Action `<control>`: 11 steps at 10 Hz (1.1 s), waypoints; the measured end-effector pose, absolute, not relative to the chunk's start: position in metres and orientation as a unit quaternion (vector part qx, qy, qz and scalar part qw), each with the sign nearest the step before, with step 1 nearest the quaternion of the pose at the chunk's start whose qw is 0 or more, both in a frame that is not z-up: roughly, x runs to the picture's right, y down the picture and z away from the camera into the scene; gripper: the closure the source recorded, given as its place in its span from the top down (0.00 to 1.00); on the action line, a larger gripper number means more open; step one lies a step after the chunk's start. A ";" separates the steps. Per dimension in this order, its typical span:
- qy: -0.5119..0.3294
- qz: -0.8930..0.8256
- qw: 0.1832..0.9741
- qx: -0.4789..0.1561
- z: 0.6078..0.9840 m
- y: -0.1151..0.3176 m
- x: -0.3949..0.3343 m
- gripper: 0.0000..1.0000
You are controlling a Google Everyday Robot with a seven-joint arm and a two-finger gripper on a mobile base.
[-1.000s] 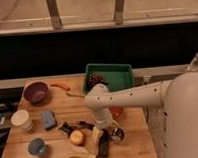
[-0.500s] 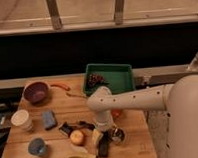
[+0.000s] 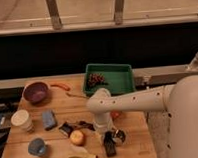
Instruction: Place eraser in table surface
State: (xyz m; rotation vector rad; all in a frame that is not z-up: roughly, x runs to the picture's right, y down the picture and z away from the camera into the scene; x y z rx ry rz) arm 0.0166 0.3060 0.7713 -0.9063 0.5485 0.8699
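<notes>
My gripper (image 3: 108, 138) hangs at the end of the white arm, over the front middle of the wooden table surface (image 3: 136, 146). It is closing on the eraser (image 3: 110, 146), a flat black oblong block that points down and sits at or just above the tabletop. I cannot tell whether the eraser touches the wood. A small round metal object (image 3: 119, 136) lies right beside it on the right.
An orange fruit (image 3: 77, 137), a banana (image 3: 81, 157), a black-handled utensil (image 3: 85, 125) and a dark object (image 3: 65, 129) lie to the left. Further left are a blue sponge (image 3: 48, 119), blue cup (image 3: 37, 147), white cup (image 3: 22, 120) and purple bowl (image 3: 35, 91). A green tray (image 3: 117, 82) stands behind.
The gripper has moved slightly down and is closing on the eraser. The other objects have not moved.
</notes>
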 end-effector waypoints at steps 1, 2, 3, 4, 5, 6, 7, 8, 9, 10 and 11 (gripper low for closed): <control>0.253 0.402 0.774 -0.419 0.771 0.306 0.017 0.15; 0.252 0.402 0.774 -0.418 0.771 0.304 0.016 0.14; 0.253 0.399 0.775 -0.420 0.769 0.305 0.015 0.14; 0.253 0.400 0.774 -0.420 0.770 0.304 0.016 0.14; 0.253 0.400 0.775 -0.420 0.769 0.304 0.016 0.14; 0.248 0.401 0.777 -0.417 0.768 0.302 0.014 0.14; 0.237 0.406 0.784 -0.405 0.761 0.293 0.017 0.14; 0.230 0.411 0.788 -0.396 0.754 0.284 0.019 0.14; 0.223 0.419 0.793 -0.382 0.743 0.270 0.023 0.14; 0.213 0.425 0.800 -0.366 0.729 0.250 0.024 0.14; 0.205 0.429 0.807 -0.350 0.714 0.230 0.027 0.14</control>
